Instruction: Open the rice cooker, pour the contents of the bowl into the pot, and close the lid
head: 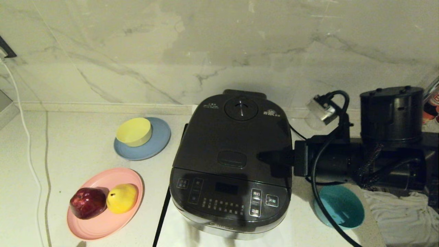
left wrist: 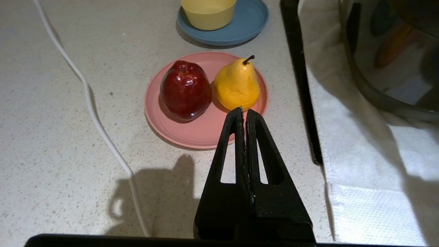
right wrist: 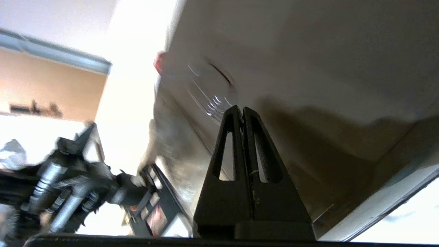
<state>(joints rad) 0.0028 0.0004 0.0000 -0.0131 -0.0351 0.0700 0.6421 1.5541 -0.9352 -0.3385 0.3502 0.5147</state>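
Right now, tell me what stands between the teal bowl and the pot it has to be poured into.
The closed lid of the rice cooker covers the pot completely. The bowl sits on the counter beside the cooker, under the right arm; the shut right gripper is over the lid's right side, near the latch button.

A home kitchen: a pale speckled stone counter backed by a grey-veined marble wall, a dark grey boxy rice cooker, a pink round plate bearing a red apple and yellow pear, and a small teal-blue bowl
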